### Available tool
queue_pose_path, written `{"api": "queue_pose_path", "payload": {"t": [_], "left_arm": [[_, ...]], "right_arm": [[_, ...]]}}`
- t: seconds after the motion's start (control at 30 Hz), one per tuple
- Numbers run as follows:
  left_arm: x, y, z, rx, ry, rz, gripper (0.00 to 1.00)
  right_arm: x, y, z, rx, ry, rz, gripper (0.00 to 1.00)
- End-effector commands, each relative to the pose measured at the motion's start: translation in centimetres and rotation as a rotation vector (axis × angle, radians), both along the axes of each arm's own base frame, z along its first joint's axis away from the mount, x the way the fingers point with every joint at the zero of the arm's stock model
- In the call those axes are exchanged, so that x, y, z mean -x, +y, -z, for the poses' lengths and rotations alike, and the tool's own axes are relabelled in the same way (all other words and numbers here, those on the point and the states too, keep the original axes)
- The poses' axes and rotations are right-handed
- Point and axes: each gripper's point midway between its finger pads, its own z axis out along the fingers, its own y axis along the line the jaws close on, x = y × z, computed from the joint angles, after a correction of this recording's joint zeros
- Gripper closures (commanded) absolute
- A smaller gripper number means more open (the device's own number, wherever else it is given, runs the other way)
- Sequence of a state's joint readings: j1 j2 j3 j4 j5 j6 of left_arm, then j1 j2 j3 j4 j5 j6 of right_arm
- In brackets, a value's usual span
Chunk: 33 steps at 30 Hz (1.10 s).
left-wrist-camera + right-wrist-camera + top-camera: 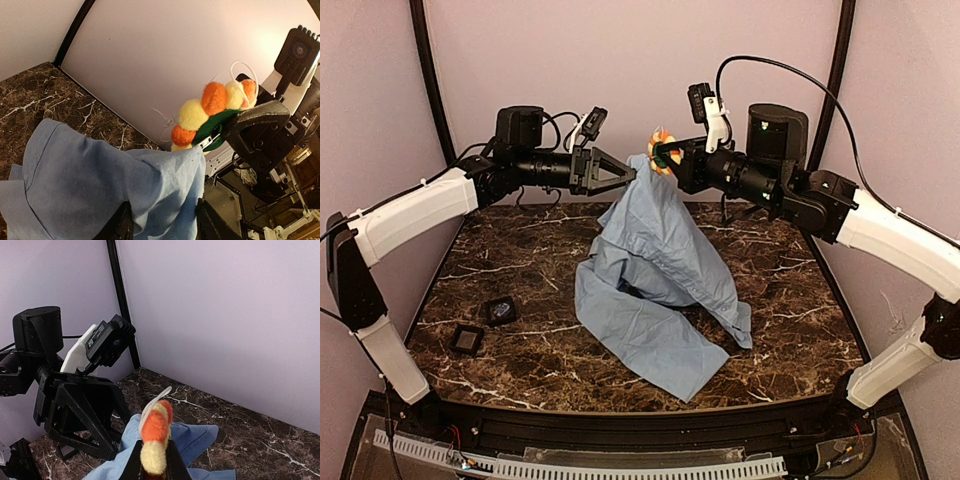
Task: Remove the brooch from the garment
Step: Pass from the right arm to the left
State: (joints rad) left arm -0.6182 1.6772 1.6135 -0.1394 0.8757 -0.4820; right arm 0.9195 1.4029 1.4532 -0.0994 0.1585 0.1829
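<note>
Blue cloth: one shirt [655, 270] hangs raised, its lower end on the marble tabletop [790, 300], its peak held up by the right gripper. One flower brooch [663, 150] at that peak sits clamped between the right fingers [175, 465]. Two black square pads [500, 311] [467, 339] lie on the left

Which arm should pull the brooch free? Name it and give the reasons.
Right: the right gripper clamps the brooch; the left gripper straddles the garment just below, likely better for anchoring.

Robot lab cell: plain pale walls [620, 60], black frame posts [430, 80], marble-patterned table [790, 290], two white-and-black arms [415, 215] bolted at its near edge.
</note>
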Motion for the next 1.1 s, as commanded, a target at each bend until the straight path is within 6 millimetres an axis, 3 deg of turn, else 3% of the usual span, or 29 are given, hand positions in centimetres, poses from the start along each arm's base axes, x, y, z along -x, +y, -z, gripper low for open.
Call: {"api": "queue_pose_path", "payload": {"t": [0.0,0.2,0.23,0.6,0.83,0.97,1.07], "left_arm": [[0.4,-0.2,1.0,-0.019,0.033,0.005,0.66],[0.7,-0.4,0.8,-0.024,0.024,-0.012,0.97],[0.9,-0.4,0.9,-0.027,0.028,-0.011,0.98],[1.2,0.8,1.3,-0.048,0.142,-0.110,0.99],[0.9,0.8,-0.8,0.030,0.153,-0.135,0.99],[0.3,0.3,-0.8,0.055,0.177,-0.137,0.99],[0.2,0.0,-0.6,0.058,0.193,-0.134,0.99]], "right_arm": [[-0.7,-0.3,-1.4,-0.008,-0.040,0.027,1.00],[-1.1,-0.5,-0.6,0.002,-0.026,0.055,1.00],[-1.3,-0.5,-0.3,0.007,-0.022,0.069,1.00],[-3.3,0.1,1.7,0.265,-0.193,0.310,1.00],[-3.9,3.2,3.0,0.309,-0.260,0.296,1.00],[-4.2,4.5,4.7,0.296,-0.264,0.280,1.00],[-4.4,4.6,4.7,0.249,-0.268,0.295,1.00]]}}
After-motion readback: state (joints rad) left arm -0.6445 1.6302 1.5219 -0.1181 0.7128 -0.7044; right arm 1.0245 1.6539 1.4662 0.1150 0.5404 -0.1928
